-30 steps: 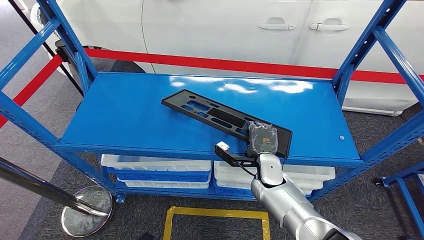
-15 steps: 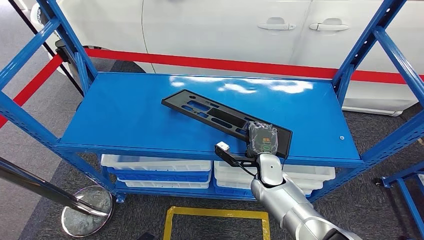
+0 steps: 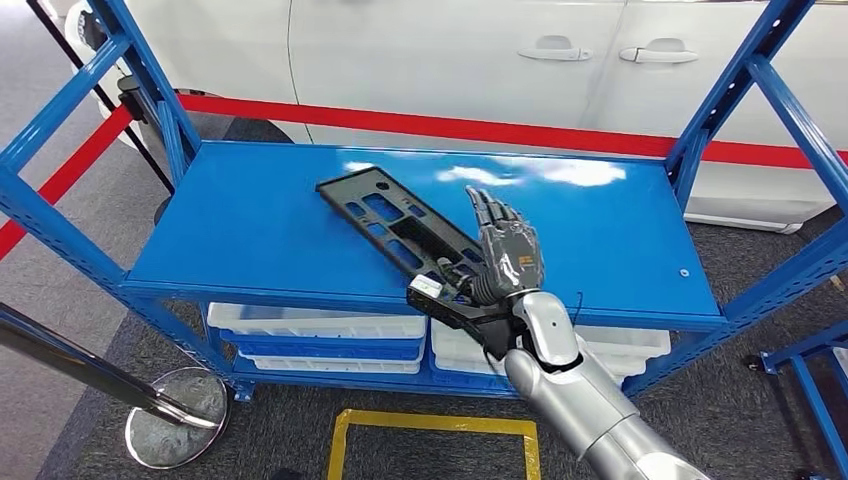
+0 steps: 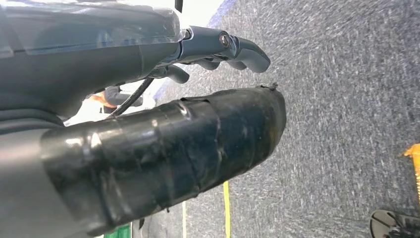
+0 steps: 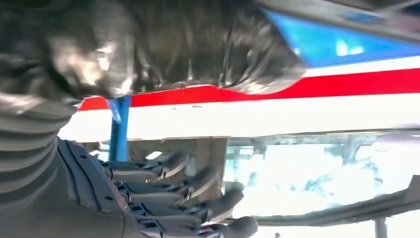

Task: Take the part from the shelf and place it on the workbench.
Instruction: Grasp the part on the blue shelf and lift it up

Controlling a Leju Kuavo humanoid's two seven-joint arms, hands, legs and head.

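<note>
My right hand [image 3: 503,258] was dark grey with a small orange-and-green patch on its back, and my arm [image 3: 580,400] was plain silver. The part [image 3: 400,232] was matt black, pierced by a pattern of cut-out slots. The shelf [image 3: 250,220] was glossy bright blue. Behind it ran a red strip [image 3: 450,128] along a white car [image 3: 450,50]. The floor [image 3: 80,290] was speckled grey with a yellow outline [image 3: 430,428].

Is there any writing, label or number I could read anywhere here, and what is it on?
No text is readable.
The right hand has a small orange and green mark on its back, too small to read.
The black part, the blue shelf and the white car behind show no lettering.
</note>
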